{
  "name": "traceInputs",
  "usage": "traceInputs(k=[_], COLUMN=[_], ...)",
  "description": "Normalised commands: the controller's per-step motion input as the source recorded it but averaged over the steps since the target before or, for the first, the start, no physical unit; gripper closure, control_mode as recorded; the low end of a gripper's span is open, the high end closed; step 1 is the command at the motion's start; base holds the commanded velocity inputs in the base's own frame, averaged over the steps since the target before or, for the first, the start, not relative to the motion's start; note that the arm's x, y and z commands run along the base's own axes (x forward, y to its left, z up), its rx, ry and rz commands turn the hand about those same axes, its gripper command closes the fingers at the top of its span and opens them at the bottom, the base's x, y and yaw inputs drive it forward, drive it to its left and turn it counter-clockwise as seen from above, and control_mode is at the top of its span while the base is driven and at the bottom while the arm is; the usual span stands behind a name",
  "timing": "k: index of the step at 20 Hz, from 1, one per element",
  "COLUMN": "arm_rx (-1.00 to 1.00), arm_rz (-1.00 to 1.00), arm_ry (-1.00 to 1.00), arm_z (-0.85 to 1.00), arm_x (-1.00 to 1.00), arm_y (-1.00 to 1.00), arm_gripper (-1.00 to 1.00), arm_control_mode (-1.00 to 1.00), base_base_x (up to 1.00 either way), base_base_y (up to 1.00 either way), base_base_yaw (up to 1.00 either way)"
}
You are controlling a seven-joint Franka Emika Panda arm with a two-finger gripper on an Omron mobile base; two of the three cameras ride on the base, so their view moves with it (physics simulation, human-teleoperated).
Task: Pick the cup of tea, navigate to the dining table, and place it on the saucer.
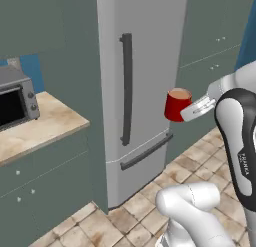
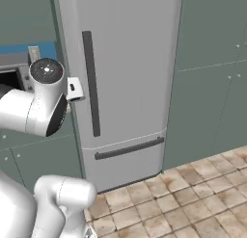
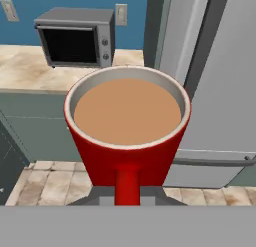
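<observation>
A simulated kitchen with grey-green cabinets and a tiled floor. At the far left, a grey toaster oven point(image 1: 16, 97) stands on a beige marbled countertop point(image 1: 47, 123), back from its front edge. To its right rises a tall silver fridge point(image 1: 140, 91) with a dark vertical handle point(image 1: 126, 88). In front of the fridge door, held in mid-air well above the floor, is the cup of tea point(image 1: 177, 104), a glossy red mug filled nearly to the brim with light brown liquid. The gripper point(image 1: 192, 111) reaches in from the right and is clenched on the mug's side handle, keeping the mug upright. In the hand view the mug point(image 3: 127, 136) sits close, its handle pointing at the camera
</observation>
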Motion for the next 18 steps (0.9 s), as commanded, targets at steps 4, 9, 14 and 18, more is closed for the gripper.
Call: traceInputs(k=[4, 9, 14, 18], arm_rx=[0.00, 0.00, 0.00, 0.00], arm_rz=[0.00, 0.00, 0.00, 0.00], arm_ry=[0.00, 0.00, 0.00, 0.00], arm_z=[0.00, 0.00, 0.00, 0.00], arm_x=[0.00, 0.00, 0.00, 0.00], arm_y=[0.00, 0.00, 0.00, 0.00], arm_gripper=[1.00, 1.00, 1.00, 1.00], arm_control_mode=[1.00, 1.00, 1.00, 1.00], base_base_x=[0.00, 0.00, 0.00, 0.00], base_base_y=[0.06, 0.06, 0.06, 0.06], base_base_yaw=[-1.00, -1.00, -1.00, -1.00])
